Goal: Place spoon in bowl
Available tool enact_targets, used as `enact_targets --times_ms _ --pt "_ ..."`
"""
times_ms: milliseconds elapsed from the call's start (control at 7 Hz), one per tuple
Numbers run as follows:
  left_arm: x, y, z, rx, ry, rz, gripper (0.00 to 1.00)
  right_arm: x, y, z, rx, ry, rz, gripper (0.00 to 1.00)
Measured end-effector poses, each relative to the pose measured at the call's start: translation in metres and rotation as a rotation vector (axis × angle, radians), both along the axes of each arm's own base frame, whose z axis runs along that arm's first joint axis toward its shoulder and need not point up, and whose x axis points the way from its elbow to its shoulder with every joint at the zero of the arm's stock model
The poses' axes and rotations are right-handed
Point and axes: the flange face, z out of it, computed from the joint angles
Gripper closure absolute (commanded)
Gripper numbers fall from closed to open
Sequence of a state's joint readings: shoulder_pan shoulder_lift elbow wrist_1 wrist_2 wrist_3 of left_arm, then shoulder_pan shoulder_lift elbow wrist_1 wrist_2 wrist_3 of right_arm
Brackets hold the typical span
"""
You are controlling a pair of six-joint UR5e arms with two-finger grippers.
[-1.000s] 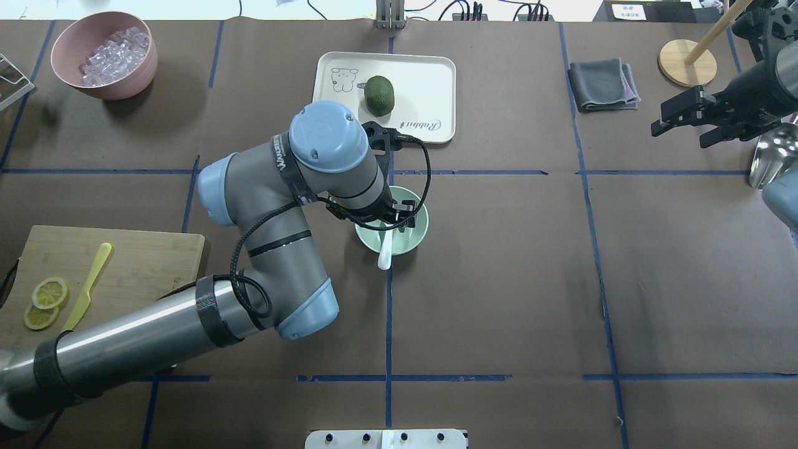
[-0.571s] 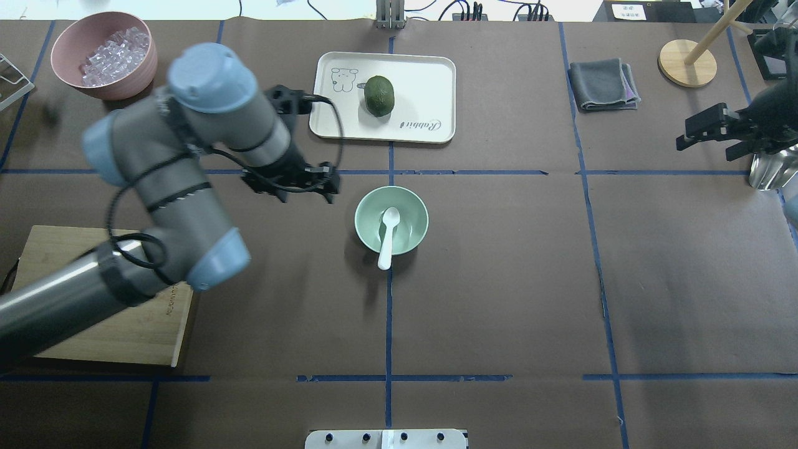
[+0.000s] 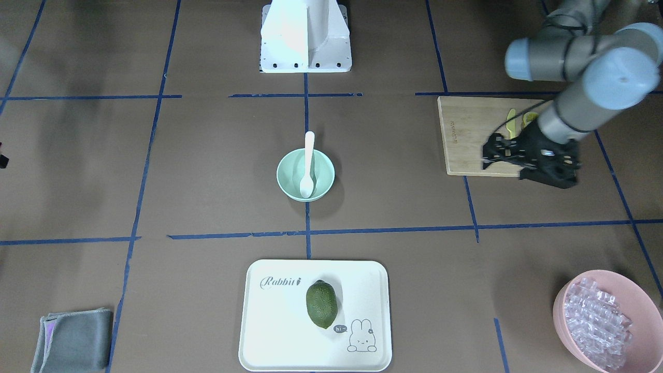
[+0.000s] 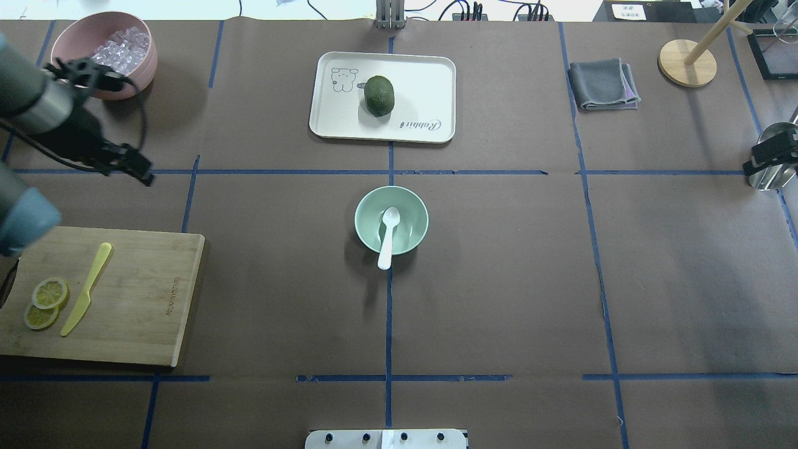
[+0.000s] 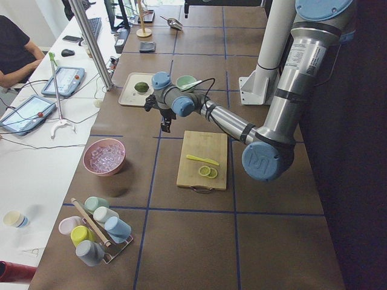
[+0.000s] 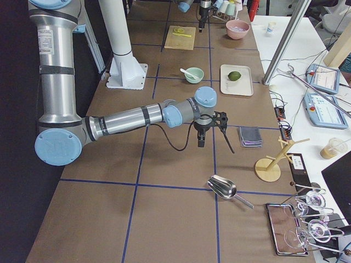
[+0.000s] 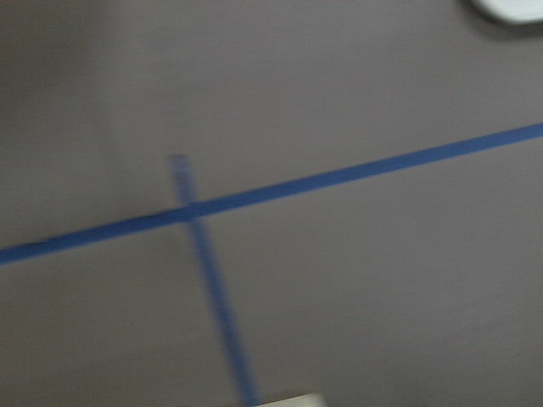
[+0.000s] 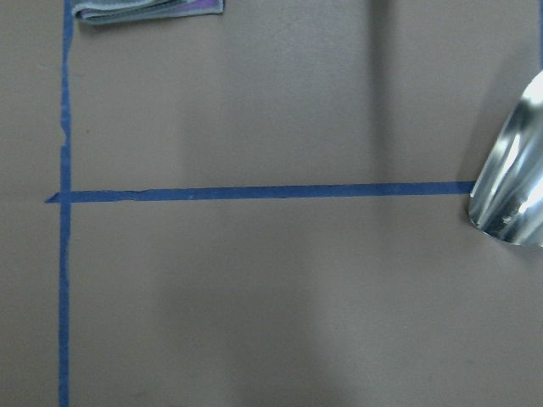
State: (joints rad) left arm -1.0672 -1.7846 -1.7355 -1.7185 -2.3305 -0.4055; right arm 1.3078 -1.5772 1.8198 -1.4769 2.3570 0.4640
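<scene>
Brown paper, matte and crossed with blue tape lines, covers the whole counter [image 4: 499, 280]. On my left lies a rectangular bamboo cutting board [image 4: 137, 293] with a visible wood grain. At the far middle is a cream plastic tray [image 4: 424, 75] with rounded corners, and a dark green, pebbly, egg-shaped fruit [image 4: 379, 95] sits on it. A matte pink bowl [image 3: 560, 311] of clear, ice-like cubes stands at the far left. The small, round, mint-green bowl [image 4: 414, 218] sits at the centre, and its smooth inside is glossy. My left claw [image 3: 505, 165], black and skeletal, hangs well to the left of that bowl, beside the board's far edge. Its jaws are apart and hold nothing. My right claw [image 4: 757, 165] shows only at the right edge, by a shiny steel scoop [image 8: 513, 186], and its jaws are wide open. The white plastic spoon [image 4: 386, 240] is in the mint bowl, with its oval scoop resting on the bottom. Its straight handle leans on the rim nearest me and juts over it
</scene>
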Motion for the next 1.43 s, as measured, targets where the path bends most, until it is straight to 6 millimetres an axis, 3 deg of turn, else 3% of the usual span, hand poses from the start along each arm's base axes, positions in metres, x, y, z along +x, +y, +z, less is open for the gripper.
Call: enact_targets --times_ms 143,429,571,714,857,1000,1429 --pt "-0.062 0.005 0.046 0.025 -0.01 0.011 0.08 0.024 0.005 0.013 -0.02 0.015 0.013 0.01" --pt "-0.164 0.028 0.124 0.008 -0.051 -0.008 0.08 0.054 0.021 0.037 -0.008 0.04 -0.016 0.01" --pt "-0.208 0.037 0.146 -0.065 -0.072 -0.034 0.08 0.06 0.028 0.047 -0.03 0.053 -0.03 0.0" --pt "-0.239 0.046 0.16 -0.137 -0.082 -0.048 0.06 0.063 0.036 0.055 -0.052 0.054 -0.04 0.01" --pt "-0.253 0.056 0.169 -0.193 -0.086 -0.047 0.0 0.064 0.042 0.06 -0.064 0.052 -0.045 0.01" --pt "-0.258 0.064 0.176 -0.236 -0.088 -0.046 0.0 0.065 0.043 0.061 -0.065 0.05 -0.046 0.01" --pt "-0.262 0.074 0.18 -0.255 -0.094 -0.044 0.0 0.058 0.04 0.057 -0.053 0.051 -0.066 0.01"
